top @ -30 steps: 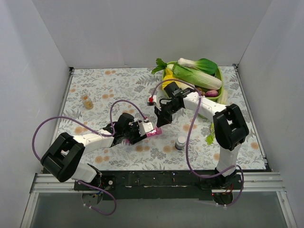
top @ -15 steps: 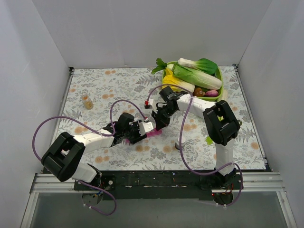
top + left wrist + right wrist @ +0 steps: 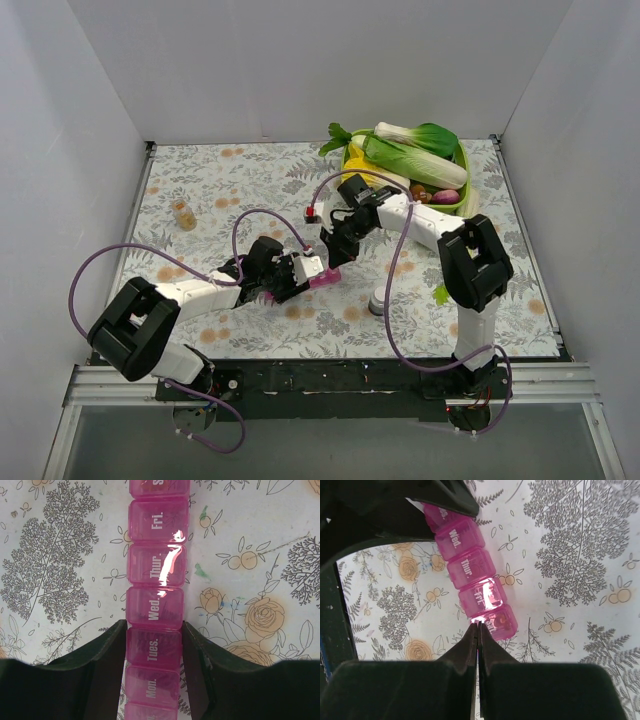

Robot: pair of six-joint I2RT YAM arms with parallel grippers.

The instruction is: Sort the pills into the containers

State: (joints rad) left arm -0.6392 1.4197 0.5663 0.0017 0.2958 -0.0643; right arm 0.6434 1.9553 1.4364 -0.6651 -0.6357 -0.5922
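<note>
The pink pill organiser (image 3: 155, 605) lies flat on the floral counter (image 3: 220, 180), well to the near-left of the green tray of vegetables (image 3: 466, 170), its closed lids reading Mon. through Fri. in the left wrist view. The left end effector (image 3: 154, 630) is closed onto the strip from both long sides at the Tues. compartment. At the organiser's tray-ward end, the right end effector (image 3: 478, 626) has its fingers pressed almost together, tips near the strip's last compartment; whether they pinch a lid lip cannot be told.
</note>
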